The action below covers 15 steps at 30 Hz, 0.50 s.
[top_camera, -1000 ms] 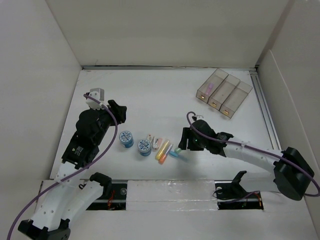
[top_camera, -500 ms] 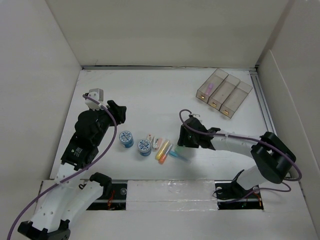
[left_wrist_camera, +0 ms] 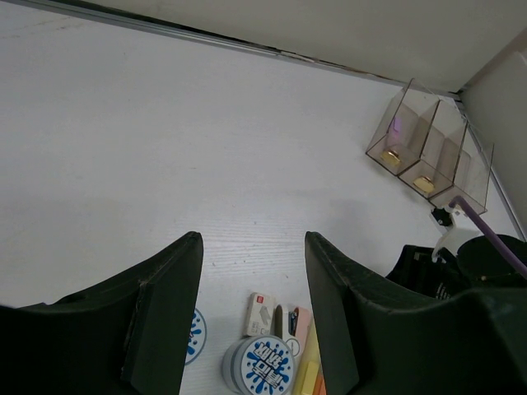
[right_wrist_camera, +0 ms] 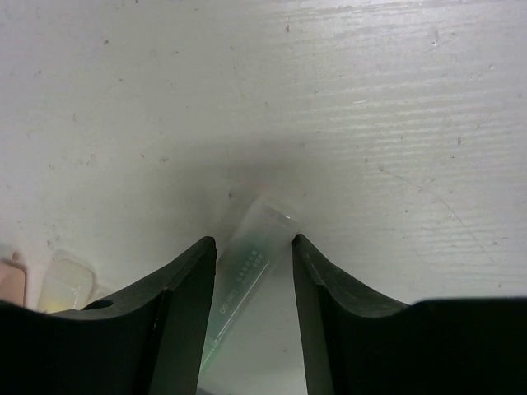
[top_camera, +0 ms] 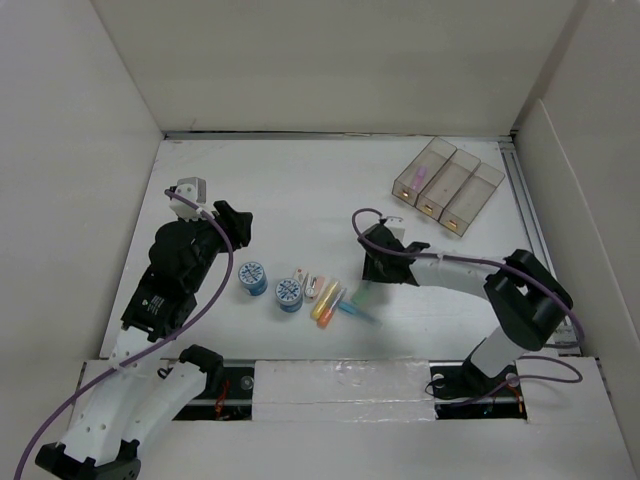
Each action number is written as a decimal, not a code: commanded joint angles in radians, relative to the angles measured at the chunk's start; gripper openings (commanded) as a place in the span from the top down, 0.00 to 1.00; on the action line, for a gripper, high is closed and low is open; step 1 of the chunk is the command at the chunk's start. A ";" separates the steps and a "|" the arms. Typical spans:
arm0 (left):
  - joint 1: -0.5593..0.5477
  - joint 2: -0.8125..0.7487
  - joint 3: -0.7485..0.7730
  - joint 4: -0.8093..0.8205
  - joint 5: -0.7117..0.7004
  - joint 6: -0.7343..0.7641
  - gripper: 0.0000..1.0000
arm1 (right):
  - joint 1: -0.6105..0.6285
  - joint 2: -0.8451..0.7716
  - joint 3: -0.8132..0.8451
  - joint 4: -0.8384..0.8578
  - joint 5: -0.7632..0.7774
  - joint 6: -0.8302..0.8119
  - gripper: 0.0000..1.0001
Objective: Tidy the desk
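The white desk (top_camera: pixel 300 190) holds a row of small items at its near middle: two blue-topped round tins (top_camera: pixel 253 277) (top_camera: pixel 288 292), a small white box (top_camera: pixel 300 279), a pink stapler (top_camera: pixel 322 288), yellow and orange highlighters (top_camera: pixel 328 303) and a translucent green highlighter (top_camera: pixel 358 303). My right gripper (top_camera: pixel 370 278) is open and low over the desk. In the right wrist view its jaws (right_wrist_camera: pixel 254 243) straddle the green highlighter (right_wrist_camera: pixel 243 284), which lies on the desk. My left gripper (top_camera: pixel 238 222) is open and empty, above and left of the tins (left_wrist_camera: pixel 265 366).
A translucent tan three-compartment tray (top_camera: pixel 447 187) stands at the back right and shows in the left wrist view (left_wrist_camera: pixel 428 152). Tall beige walls border the desk. A metal rail (top_camera: pixel 530 220) runs along the right side.
My right gripper has moved down and a little left from beside the highlighters, and its arm has swung further in. The left arm has hardly moved.
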 commanded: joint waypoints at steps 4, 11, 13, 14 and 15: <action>0.005 -0.012 -0.002 0.042 0.000 0.011 0.52 | 0.025 0.058 0.071 -0.083 0.050 -0.046 0.54; 0.005 -0.010 -0.002 0.043 0.002 0.009 0.52 | 0.022 0.077 0.076 0.015 -0.029 -0.041 0.92; 0.005 -0.010 -0.002 0.043 0.002 0.011 0.52 | -0.039 0.041 0.111 0.096 -0.078 -0.052 0.93; 0.005 -0.010 -0.003 0.042 0.003 0.011 0.52 | -0.055 0.017 0.146 0.124 -0.085 -0.069 0.93; 0.005 -0.010 -0.003 0.042 0.003 0.011 0.52 | -0.055 0.017 0.147 0.124 -0.085 -0.069 0.93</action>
